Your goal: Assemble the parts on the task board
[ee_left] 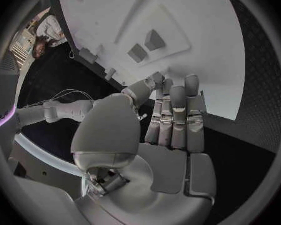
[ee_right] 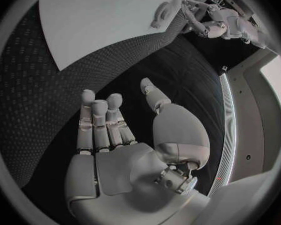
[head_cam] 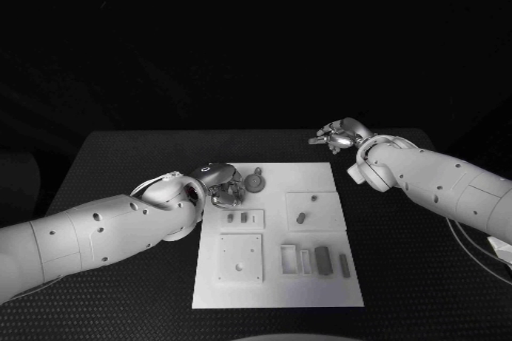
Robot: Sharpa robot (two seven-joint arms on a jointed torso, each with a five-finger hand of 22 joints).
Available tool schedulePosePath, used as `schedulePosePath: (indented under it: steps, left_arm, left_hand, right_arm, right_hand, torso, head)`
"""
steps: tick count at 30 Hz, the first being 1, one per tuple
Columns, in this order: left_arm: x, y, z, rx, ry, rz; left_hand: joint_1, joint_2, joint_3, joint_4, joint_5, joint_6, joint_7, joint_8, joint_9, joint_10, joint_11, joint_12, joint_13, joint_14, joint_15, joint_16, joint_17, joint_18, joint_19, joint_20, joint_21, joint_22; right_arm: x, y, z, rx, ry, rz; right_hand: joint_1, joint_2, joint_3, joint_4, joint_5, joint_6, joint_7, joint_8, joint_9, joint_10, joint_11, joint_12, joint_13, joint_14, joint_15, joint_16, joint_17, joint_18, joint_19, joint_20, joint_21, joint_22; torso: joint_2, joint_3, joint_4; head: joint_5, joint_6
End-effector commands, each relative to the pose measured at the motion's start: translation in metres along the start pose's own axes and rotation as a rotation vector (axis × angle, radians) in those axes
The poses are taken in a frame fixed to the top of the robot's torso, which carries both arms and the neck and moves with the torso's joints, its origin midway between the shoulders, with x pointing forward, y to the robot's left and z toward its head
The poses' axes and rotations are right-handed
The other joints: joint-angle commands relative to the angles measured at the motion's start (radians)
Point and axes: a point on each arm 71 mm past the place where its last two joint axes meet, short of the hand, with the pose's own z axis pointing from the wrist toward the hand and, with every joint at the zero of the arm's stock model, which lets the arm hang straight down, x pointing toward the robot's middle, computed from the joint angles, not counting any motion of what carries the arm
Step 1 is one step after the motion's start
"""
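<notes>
The white task board (head_cam: 277,282) lies mid-table, with raised blocks and slots. Small grey parts lie on it: a round one (head_cam: 254,182) near the far edge, two short pieces (head_cam: 237,217) on a left block, two more on the right block, and long bars (head_cam: 322,257) nearer me. My left hand (head_cam: 219,187) hovers over the board's far-left corner beside the round part; its fingers (ee_left: 175,115) are nearly closed and most likely hold something. My right hand (head_cam: 342,136) hangs over bare table past the board's far-right corner, fingers (ee_right: 100,122) extended and empty.
Black textured table (head_cam: 416,282) surrounds the board on all sides. A square plate (head_cam: 241,257) with holes sits on the board's near left. In the right wrist view the board (ee_right: 97,20) lies ahead of the fingers.
</notes>
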Motion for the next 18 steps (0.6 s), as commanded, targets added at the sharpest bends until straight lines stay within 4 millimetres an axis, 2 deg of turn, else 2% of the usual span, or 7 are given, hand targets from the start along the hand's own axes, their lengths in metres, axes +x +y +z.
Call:
schedulePosePath:
  steps: [1, 18]
  left_arm:
    - [0.0033, -0.0024, 0.0011, 0.013, 0.023, 0.016]
    - [0.0065, 0.0038, -0.0024, -0.007, 0.042, 0.044]
  left_hand:
    - [-0.004, -0.004, 0.003, 0.004, 0.002, 0.001, 0.003, 0.005, 0.001, 0.004, 0.0, -0.006, -0.001, 0.005, -0.005, 0.001, -0.002, 0.016, 0.0, -0.009, 0.0, 0.02]
    - [-0.002, -0.003, 0.004, 0.004, 0.002, 0.001, 0.003, 0.005, 0.0, 0.004, 0.0, -0.008, -0.001, 0.005, -0.005, 0.001, -0.002, 0.016, 0.001, -0.009, -0.001, 0.02]
  right_arm:
    - [0.0017, 0.0011, -0.0001, -0.011, 0.014, 0.0]
    - [0.0008, 0.0001, -0.0003, -0.009, 0.012, 0.0]
  right_hand:
    - [-0.003, 0.004, 0.004, 0.0, 0.0, 0.009, 0.004, 0.006, -0.001, -0.152, -0.006, 0.006, -0.001, 0.0, -0.009, 0.005, -0.002, 0.015, -0.004, 0.002, -0.005, 0.001]
    - [-0.003, 0.004, 0.004, 0.0, 0.0, 0.009, 0.004, 0.006, -0.001, -0.152, -0.006, 0.006, -0.002, 0.0, -0.009, 0.005, -0.002, 0.015, -0.004, 0.002, -0.005, 0.001]
  torso:
    - [0.0, -0.0001, 0.0006]
    - [0.0, -0.0017, 0.0013]
  head:
    - [-0.001, -0.003]
    - [-0.003, -0.006]
